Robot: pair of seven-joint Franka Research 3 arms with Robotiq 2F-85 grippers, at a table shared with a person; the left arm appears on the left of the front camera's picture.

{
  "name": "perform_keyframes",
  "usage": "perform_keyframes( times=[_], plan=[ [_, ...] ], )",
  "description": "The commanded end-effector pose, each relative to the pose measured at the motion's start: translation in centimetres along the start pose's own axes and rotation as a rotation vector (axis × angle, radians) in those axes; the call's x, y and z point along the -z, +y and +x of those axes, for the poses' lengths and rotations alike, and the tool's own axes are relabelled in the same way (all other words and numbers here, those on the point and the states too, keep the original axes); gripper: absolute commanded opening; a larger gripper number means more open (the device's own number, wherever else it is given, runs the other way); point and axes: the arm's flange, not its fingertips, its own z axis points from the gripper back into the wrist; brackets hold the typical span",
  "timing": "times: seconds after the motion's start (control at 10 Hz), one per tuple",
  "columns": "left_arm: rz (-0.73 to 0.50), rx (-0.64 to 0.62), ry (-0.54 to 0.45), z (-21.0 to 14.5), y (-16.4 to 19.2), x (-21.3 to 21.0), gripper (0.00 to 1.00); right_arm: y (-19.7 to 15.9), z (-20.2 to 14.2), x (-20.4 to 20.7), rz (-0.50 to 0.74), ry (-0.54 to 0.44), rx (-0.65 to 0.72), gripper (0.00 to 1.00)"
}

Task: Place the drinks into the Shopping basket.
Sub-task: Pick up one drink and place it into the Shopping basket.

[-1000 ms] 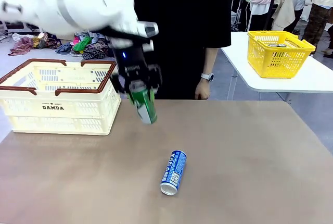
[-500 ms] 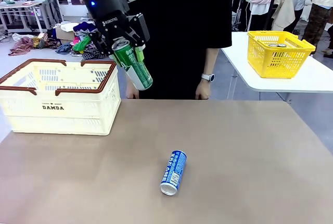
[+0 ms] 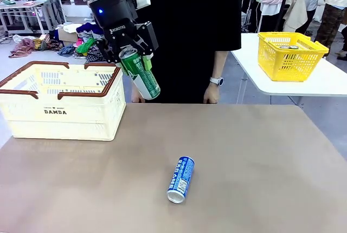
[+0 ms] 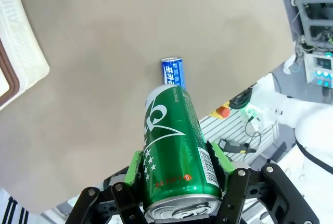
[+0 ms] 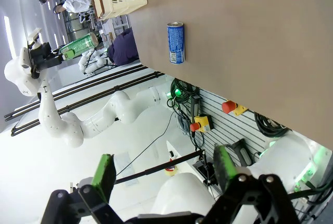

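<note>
Left jaws grip green can [image 3: 139, 76] | right jaws wide, per right wrist view | blue can [image 3: 180, 179] lies flat

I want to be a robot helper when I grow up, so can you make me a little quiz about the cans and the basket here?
1. True or false: the blue can stands upright on the table.
2. What do the left arm's jaws hold? A) the green can B) the blue can C) nothing
3. Which word is printed on the Shopping basket?

Key: 1. False, it lies on its side. 2. A, held in the air beside the basket. 3. DAMDA.
</note>
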Motion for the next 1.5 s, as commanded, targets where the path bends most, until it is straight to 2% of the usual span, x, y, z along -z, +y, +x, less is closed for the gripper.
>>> perform_keyframes(
  times=[0.0,0.1,0.3,0.4,0.5,0.7,0.9,1.0,1.2,1.3,1.4],
  plan=[
    [0.006,-0.037,-0.024,1.6,1.3,-1.5,0.00,0.5,-0.1,-0.2,0.004,0.000,0.014,1.00],
    [-0.032,-0.039,-0.044,3.4,3.8,-3.4,0.00,0.5,-0.1,-0.2,0.004,0.000,0.014,1.00],
    [0.017,-0.076,-0.136,5.5,11.0,-7.3,0.00,0.5,-0.1,-0.2,0.004,0.000,0.014,1.00],
    [0.074,-0.153,-0.164,6.1,14.5,-9.0,0.00,0.5,-0.1,-0.2,0.004,0.000,0.014,1.00],
    [0.110,-0.230,-0.138,6.3,17.7,-9.9,0.00,0.5,-0.1,-0.2,0.004,0.000,0.014,1.00],
    [0.161,-0.303,-0.120,6.3,24.1,-10.4,0.00,0.5,-0.1,-0.2,0.004,0.000,0.014,1.00],
    [0.188,-0.387,-0.040,6.7,29.4,-8.4,0.00,0.5,-0.1,-0.2,0.004,0.000,0.014,1.00],
    [0.140,-0.394,-0.016,7.0,31.7,-7.1,0.00,0.5,-0.1,-0.2,0.004,0.000,0.014,1.00],
    [0.138,-0.428,0.005,8.4,33.4,-4.9,0.00,0.5,-0.1,-0.2,0.004,0.000,0.014,1.00],
    [0.086,-0.522,-0.027,9.5,33.7,-4.5,0.00,0.5,-0.1,-0.2,0.004,0.000,0.014,1.00],
    [0.162,-0.424,0.010,7.4,34.0,-3.8,0.00,0.5,-0.1,-0.2,0.004,0.000,0.014,1.00]
  ],
)
